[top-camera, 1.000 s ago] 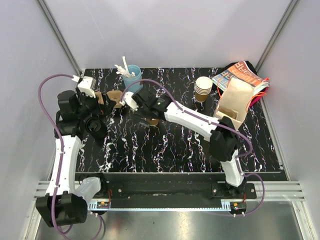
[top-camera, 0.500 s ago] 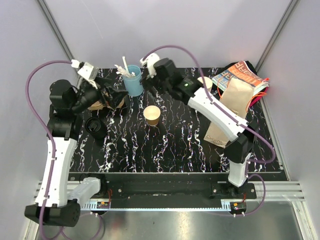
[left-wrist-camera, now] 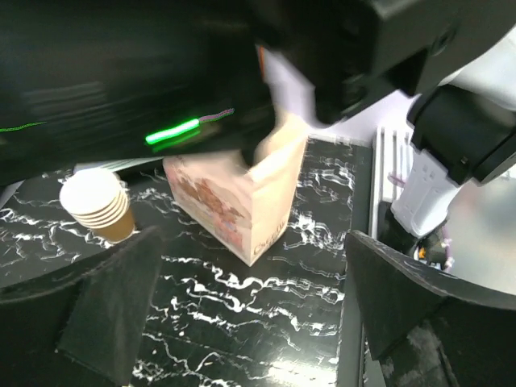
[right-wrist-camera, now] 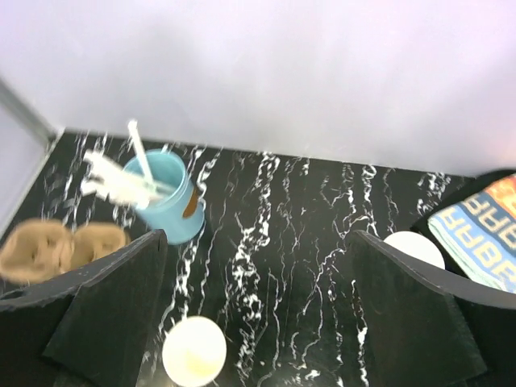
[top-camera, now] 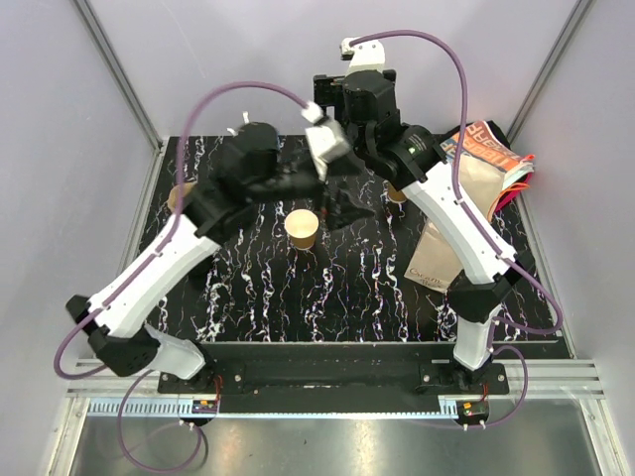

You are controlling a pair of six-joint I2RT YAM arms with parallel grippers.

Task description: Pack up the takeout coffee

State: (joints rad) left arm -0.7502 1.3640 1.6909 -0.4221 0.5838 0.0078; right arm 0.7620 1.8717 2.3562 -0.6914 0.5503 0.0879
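Observation:
The takeout coffee cup (top-camera: 302, 228), small and brown with a whitish inside, stands upright alone on the black marbled table (top-camera: 298, 297); it also shows at the bottom of the right wrist view (right-wrist-camera: 193, 352). The tan paper bag (top-camera: 451, 223) stands at the right, and the left wrist view faces it (left-wrist-camera: 250, 193). My left gripper (top-camera: 347, 203) reaches across the middle, just right of the cup, open with nothing between its fingers (left-wrist-camera: 105, 314). My right gripper (right-wrist-camera: 258, 238) hangs high over the back of the table, open and empty.
A stack of nested brown cups (left-wrist-camera: 97, 205) stands left of the bag. A light-blue cup with white utensils (right-wrist-camera: 165, 197) sits at the back left, brown pieces (right-wrist-camera: 60, 246) beside it. A colourful magazine (top-camera: 486, 149) lies behind the bag.
The left arm swung from the back-left corner across to the middle. The right arm lifted up and back, away from the cup, which stays standing where it was.

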